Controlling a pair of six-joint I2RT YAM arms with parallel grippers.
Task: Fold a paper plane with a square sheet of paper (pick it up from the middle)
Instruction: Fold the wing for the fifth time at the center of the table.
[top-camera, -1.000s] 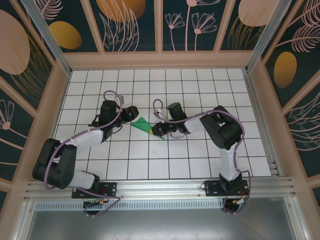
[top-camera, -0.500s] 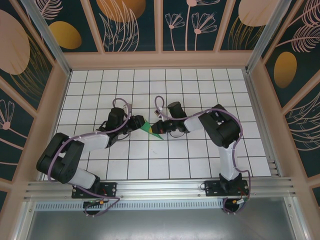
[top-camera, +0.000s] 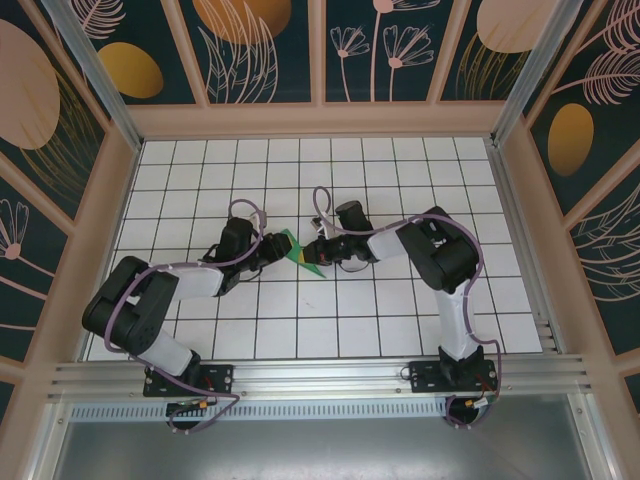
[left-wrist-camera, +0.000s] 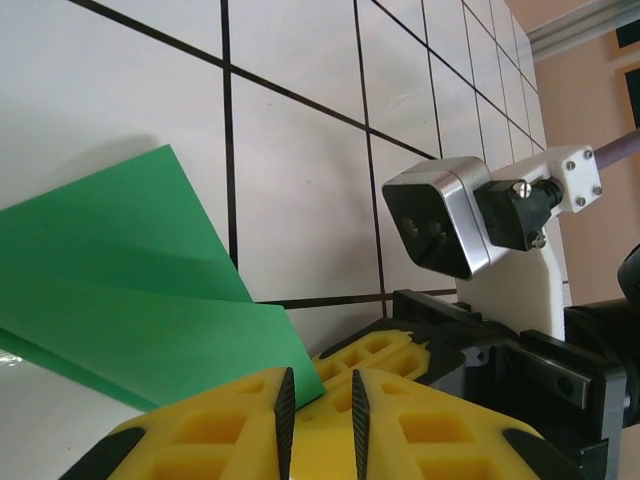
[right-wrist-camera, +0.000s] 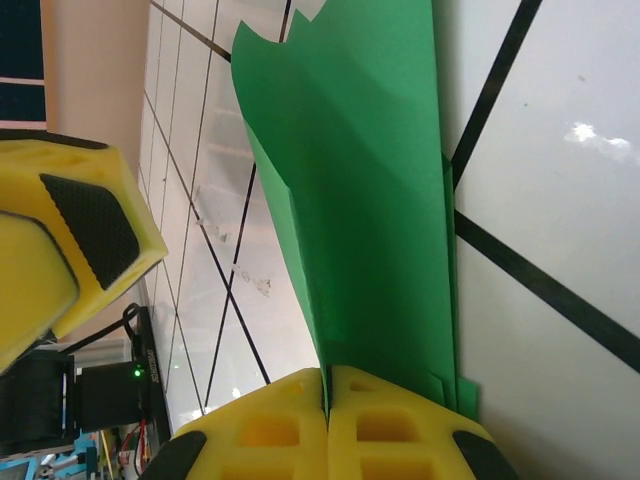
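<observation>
A: Where does the green paper sheet (right-wrist-camera: 360, 200) sit?

B: Over the middle of the counter (top-camera: 400, 310), between the two tools. It is folded into several layers that fan out from one narrow end.

A: What has hold of it?

B: The right tool (right-wrist-camera: 327, 378) is clenched on that narrow end, its yellow fingers pressed flat together with the paper pinched in the seam.

A: And the left tool (left-wrist-camera: 320, 385)?

B: It faces the right one from the left. Its jaws stand a narrow gap apart. A corner of the paper lies at the mouth of that gap, and whether it touches the black pads (left-wrist-camera: 285, 410) cannot be told.

A: What is the surface like?

B: The counter is glossy white, ruled into square tiles by thin black lines.

A: And the room around it?

B: A pale wooden frame (top-camera: 320, 120) borders the counter on the far, left and right sides. Above it stand dark teal wall panels (top-camera: 430, 50) with pale plant drawings and orange discs. An aluminium rail (top-camera: 320, 375) runs along the near edge, where both arm bases are bolted.
</observation>
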